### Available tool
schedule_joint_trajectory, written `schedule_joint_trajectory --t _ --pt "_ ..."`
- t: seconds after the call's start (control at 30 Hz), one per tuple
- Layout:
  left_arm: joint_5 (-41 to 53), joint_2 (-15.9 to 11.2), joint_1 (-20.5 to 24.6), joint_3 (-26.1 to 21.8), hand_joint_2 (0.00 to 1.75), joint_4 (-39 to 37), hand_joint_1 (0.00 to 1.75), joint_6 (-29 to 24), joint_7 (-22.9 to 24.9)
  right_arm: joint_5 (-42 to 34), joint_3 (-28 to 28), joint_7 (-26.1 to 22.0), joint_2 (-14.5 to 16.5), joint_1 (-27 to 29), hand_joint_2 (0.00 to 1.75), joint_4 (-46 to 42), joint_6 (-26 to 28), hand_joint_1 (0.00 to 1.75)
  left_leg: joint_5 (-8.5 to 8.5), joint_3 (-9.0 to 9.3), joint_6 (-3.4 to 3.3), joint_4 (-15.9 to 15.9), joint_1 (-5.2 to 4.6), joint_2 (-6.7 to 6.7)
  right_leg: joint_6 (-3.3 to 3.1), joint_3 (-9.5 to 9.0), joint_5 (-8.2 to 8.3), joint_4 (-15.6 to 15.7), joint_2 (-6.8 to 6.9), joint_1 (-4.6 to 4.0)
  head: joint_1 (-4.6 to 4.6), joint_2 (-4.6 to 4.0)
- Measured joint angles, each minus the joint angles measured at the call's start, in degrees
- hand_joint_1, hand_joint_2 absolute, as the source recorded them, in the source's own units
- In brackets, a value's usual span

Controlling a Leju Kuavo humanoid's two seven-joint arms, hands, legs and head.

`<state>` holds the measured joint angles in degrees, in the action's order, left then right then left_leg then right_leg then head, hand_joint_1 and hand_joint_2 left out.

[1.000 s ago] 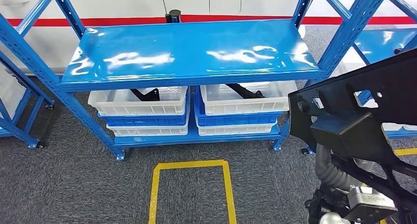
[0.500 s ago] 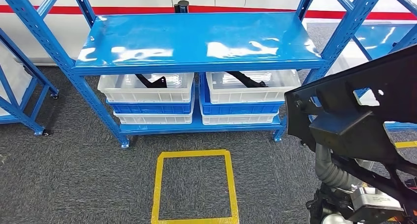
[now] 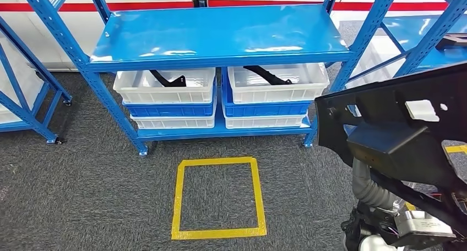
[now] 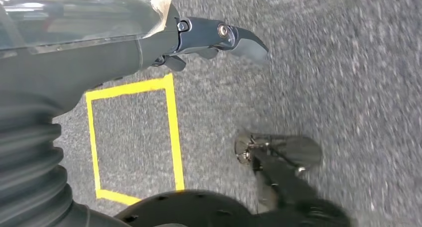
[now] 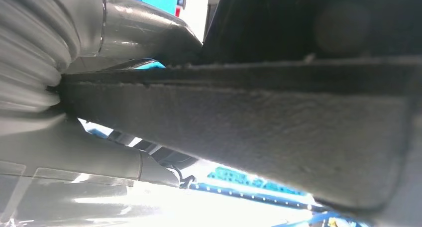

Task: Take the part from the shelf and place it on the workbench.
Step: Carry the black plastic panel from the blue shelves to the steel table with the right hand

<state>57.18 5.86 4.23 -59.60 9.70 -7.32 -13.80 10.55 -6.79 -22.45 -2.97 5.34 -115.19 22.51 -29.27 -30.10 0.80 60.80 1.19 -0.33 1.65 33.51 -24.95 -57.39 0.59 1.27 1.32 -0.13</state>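
Note:
A large black moulded part point(image 3: 402, 124) with holes fills the right side of the head view. My right hand point(image 5: 134, 33) grips its edge, and the part's rough black rim point(image 5: 239, 122) passes between the grey thumb and the fingers. In the head view the hand itself is hidden behind the part, with just the ribbed wrist cover below it. My left hand point(image 4: 199, 35) hangs over the grey carpet, fingers stretched out and holding nothing. The blue shelf point(image 3: 220, 33) stands ahead with a bare top board.
Two stacks of white and blue bins point(image 3: 165, 86) point(image 3: 278, 83) with black parts sit on the shelf's lower level. A yellow tape square point(image 3: 218, 197) marks the carpet in front of it. More blue racks stand at the left point(image 3: 27, 97) and right point(image 3: 435, 31).
The camera has moved: the shelf now sits higher and farther in the picture and the whole yellow square shows. The black part stays in my right hand.

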Motion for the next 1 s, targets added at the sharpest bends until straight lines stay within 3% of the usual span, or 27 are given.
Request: schedule_joint_trajectory --t 0.07,0.13,0.17,0.23,0.3,0.33,0.37,0.4,0.47,0.53,0.6,0.67,0.73,0.8,0.83,0.87,0.93,1.0 --pt "-0.1 -0.2 -0.1 -0.1 1.75 0.0 0.00 -0.7 -0.2 -0.2 -0.4 -0.2 0.0 0.1 1.75 0.2 -0.1 1.75 -0.97 1.17 -0.75 -2.6 -0.43 -0.14 0.76 0.78 0.52 -0.4 0.02 -0.16 -0.07 0.00" --pt "0.3 -0.5 -0.3 -0.2 1.75 0.0 0.00 -1.2 -0.6 -0.3 -0.8 -0.3 0.0 0.2 1.75 0.4 0.1 1.75 -0.35 0.35 -2.11 -2.9 -0.60 0.01 1.64 1.25 0.97 -0.4 -0.01 -0.09 -0.08 0.00" --pt "0.4 -0.7 -0.3 -0.2 1.75 0.0 0.00 -1.3 -0.7 -0.4 -1.0 -0.3 0.1 0.2 1.75 0.5 0.2 1.75 0.16 -0.09 -2.79 -3.0 -0.60 0.12 1.77 1.82 0.42 -1.2 -0.06 -0.04 -0.19 0.00" --pt "0.6 -0.9 -0.3 -0.2 1.75 0.0 0.00 -1.4 -0.8 -0.6 -1.4 -0.3 0.1 0.3 1.75 0.7 0.4 1.75 1.30 -1.18 -3.73 -3.2 -0.52 0.39 1.25 4.08 -2.96 -6.2 -0.17 0.06 -0.54 0.00" --pt "0.8 -1.1 -0.4 -0.2 1.75 0.0 0.00 -1.3 -0.9 -0.8 -1.7 -0.3 0.1 0.5 1.75 1.0 0.5 1.75 2.32 -2.51 -3.98 -3.2 -0.65 0.61 0.80 6.48 -7.06 -13.6 -0.25 0.01 -0.86 0.00" --pt "0.9 -1.2 -0.4 -0.2 1.75 0.0 0.00 -1.2 -1.0 -0.9 -1.8 -0.2 0.1 0.6 1.75 1.1 0.5 1.75 2.80 -3.16 -3.97 -3.1 -0.72 0.82 0.91 6.72 -8.15 -15.8 -0.27 0.00 -0.89 0.00" --pt "1.0 -1.2 -0.4 -0.1 1.75 0.0 0.00 -1.2 -1.1 -1.0 -1.8 -0.2 0.1 0.7 1.75 1.2 0.6 1.75 3.23 -3.69 -3.92 -3.1 -0.77 1.08 1.21 5.66 -8.31 -15.6 -0.26 -0.01 -0.94 0.00" --pt "1.2 -1.3 -0.5 -0.1 1.75 0.0 0.00 -1.2 -1.1 -1.1 -1.8 -0.1 0.2 0.9 1.75 1.2 0.6 1.75 3.61 -4.10 -3.83 -3.1 -0.78 1.38 1.60 3.38 -7.72 -13.0 -0.13 -0.01 -0.97 0.00" --pt "1.4 -1.4 -0.6 -0.1 1.75 0.0 0.00 -1.2 -1.2 -1.1 -2.0 -0.1 0.3 1.0 1.75 1.2 0.7 1.75 4.18 -4.36 -3.44 -3.0 -0.89 2.06 1.98 -2.88 -5.96 -4.2 1.22 -0.21 -1.06 0.00" --pt "1.5 -1.5 -0.7 0.0 1.75 0.0 0.00 -1.1 -1.2 -1.1 -2.2 0.0 0.5 1.0 1.75 1.1 0.9 1.75 4.63 -4.26 -2.81 -3.0 -1.05 2.87 1.45 -5.94 -4.95 1.0 2.21 -0.70 -1.00 0.00" --pt "1.6 -1.6 -0.7 0.0 1.75 0.0 0.00 -1.1 -1.2 -1.1 -2.3 0.0 0.7 1.2 1.75 1.1 0.9 1.75 5.05 -4.13 -2.10 -3.2 -1.02 3.80 0.54 -5.60 -4.46 1.3 1.49 -1.01 -0.88 0.00" --pt "1.6 -1.7 -0.7 0.0 1.75 0.0 0.00 -1.1 -1.3 -1.1 -2.4 0.0 0.7 1.4 1.75 1.0 0.9 1.75 4.41 -4.42 -1.43 -2.5 -0.77 3.71 -0.41 -5.38 -3.70 1.5 0.57 -0.49 -0.84 0.00" --pt "1.5 -1.9 -0.7 0.1 1.75 0.0 0.00 -1.1 -1.4 -1.1 -2.4 -0.1 0.9 1.5 1.75 0.8 0.9 1.75 0.87 -6.27 -0.90 2.0 -0.52 2.08 -1.34 -5.02 -2.86 1.7 -0.16 -0.01 -0.76 0.00" --pt "1.5 -1.9 -0.8 0.1 1.75 0.0 0.00 -1.1 -1.5 -1.1 -2.5 -0.3 1.0 1.6 1.75 0.8 0.9 1.75 -3.52 -9.26 -0.54 9.6 -0.47 0.66 -1.77 -4.24 -2.28 1.5 -0.93 -0.21 -0.67 0.00" --pt "1.4 -1.9 -0.8 0.1 1.75 0.0 0.00 -1.1 -1.6 -1.1 -2.6 -0.3 1.0 1.7 1.75 0.7 0.8 1.75 -4.52 -10.18 -0.45 12.3 -0.46 0.37 -1.74 -3.86 -2.04 1.4 -1.43 -0.28 -0.66 0.00" --pt "1.3 -1.9 -0.8 0.1 1.75 0.0 0.00 -1.1 -1.6 -1.2 -2.6 -0.4 1.0 1.8 1.75 0.8 0.7 1.75 -4.37 -10.09 -0.42 12.9 -0.45 0.24 -1.64 -3.54 -1.86 1.3 -2.02 -0.35 -0.64 0.00" --pt "1.1 -1.9 -0.8 0.1 1.75 0.0 0.00 -1.1 -1.7 -1.4 -2.6 -0.5 1.0 1.8 1.75 0.8 0.5 1.75 -1.41 -6.55 -0.58 7.6 -0.33 -0.43 -1.40 -3.12 -1.66 0.9 -3.25 -0.35 -0.55 0.00" --pt "1.0 -1.9 -0.8 0.1 1.75 0.0 0.00 -1.1 -1.8 -1.4 -2.7 -0.6 1.0 1.8 1.75 0.8 0.5 1.75 0.78 -2.31 -0.91 0.3 -0.05 -3.07 -1.14 -2.67 -1.61 0.3 -4.29 -0.55 -0.49 0.00"
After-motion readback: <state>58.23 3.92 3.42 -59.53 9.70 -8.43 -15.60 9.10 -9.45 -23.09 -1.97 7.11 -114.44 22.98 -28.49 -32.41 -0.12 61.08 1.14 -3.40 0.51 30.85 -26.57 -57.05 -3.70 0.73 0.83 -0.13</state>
